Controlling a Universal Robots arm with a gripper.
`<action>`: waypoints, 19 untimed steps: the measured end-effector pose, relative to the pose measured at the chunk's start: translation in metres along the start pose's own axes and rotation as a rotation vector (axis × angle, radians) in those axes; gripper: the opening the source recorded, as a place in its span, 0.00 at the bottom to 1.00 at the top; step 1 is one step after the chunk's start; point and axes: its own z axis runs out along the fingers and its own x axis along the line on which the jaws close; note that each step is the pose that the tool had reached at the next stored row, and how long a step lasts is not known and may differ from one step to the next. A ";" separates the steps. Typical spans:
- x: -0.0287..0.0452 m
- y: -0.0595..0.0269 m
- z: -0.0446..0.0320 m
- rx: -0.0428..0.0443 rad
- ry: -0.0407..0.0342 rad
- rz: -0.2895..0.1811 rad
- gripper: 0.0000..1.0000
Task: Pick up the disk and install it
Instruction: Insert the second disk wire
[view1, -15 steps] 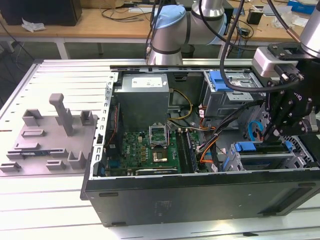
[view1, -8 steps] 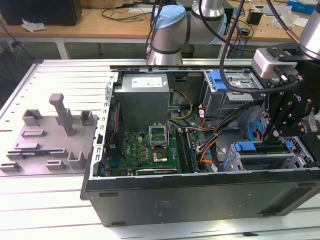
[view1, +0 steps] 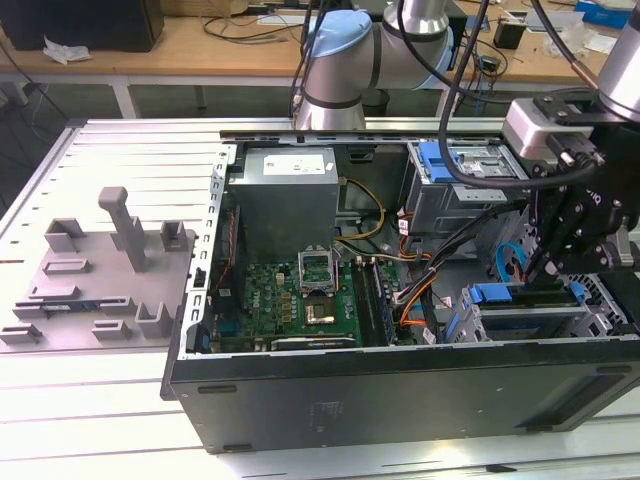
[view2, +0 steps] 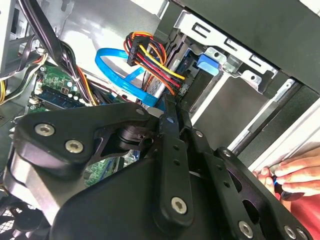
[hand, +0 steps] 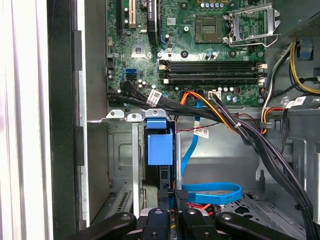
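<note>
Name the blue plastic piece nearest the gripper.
The blue tab in the lower bay, beside the gripper; the blue latch on the upper drive cage is farther.

Little legible text: "DELL" on the motherboard, part of the lettering on the gripper; white sticker (view1: 291, 163) on power supply (view1: 286, 205) and cable tags (hand: 201, 133) unreadable.

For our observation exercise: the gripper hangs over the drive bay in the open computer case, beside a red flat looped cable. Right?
No: the flat looped cable is blue, as the first wrist view shows. The rest holds.
</note>
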 end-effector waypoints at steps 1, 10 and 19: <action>0.0000 0.0000 0.0002 0.0000 0.0000 0.000 0.16; 0.0000 0.0000 0.0029 0.0000 0.0000 0.000 0.16; 0.0008 0.0000 0.0051 0.0000 0.0001 0.000 0.16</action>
